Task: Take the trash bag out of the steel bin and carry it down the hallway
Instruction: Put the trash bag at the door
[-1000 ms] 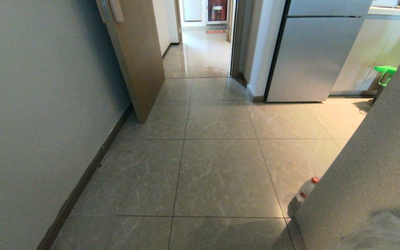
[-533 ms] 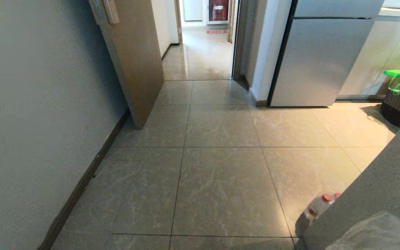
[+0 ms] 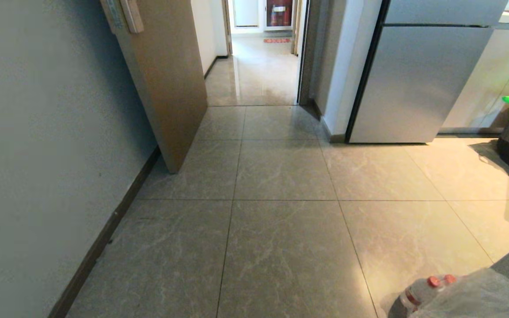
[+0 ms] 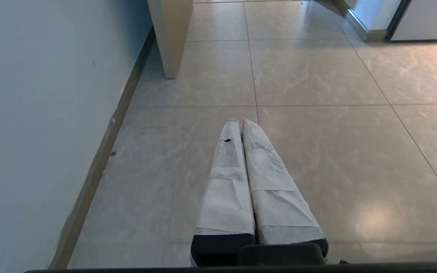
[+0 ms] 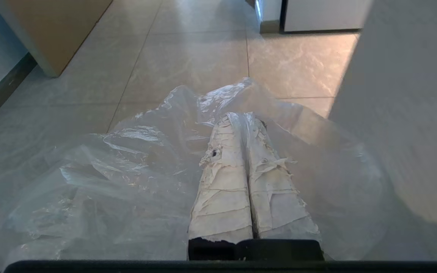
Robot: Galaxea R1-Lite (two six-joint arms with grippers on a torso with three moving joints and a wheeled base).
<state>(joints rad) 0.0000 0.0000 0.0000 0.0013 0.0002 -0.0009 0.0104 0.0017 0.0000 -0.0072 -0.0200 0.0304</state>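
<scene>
Plastic: thin clear crinkly trash bag (image 5: 135, 167), draped around the right gripper (image 5: 243, 118), tips pinching its film.
Left gripper (image 4: 240, 122): pressed together, empty, above the floor.
Grey-beige tiled hallway (image 3: 276, 176): ahead, beside a brown wooden door (image 3: 166, 88).
</scene>
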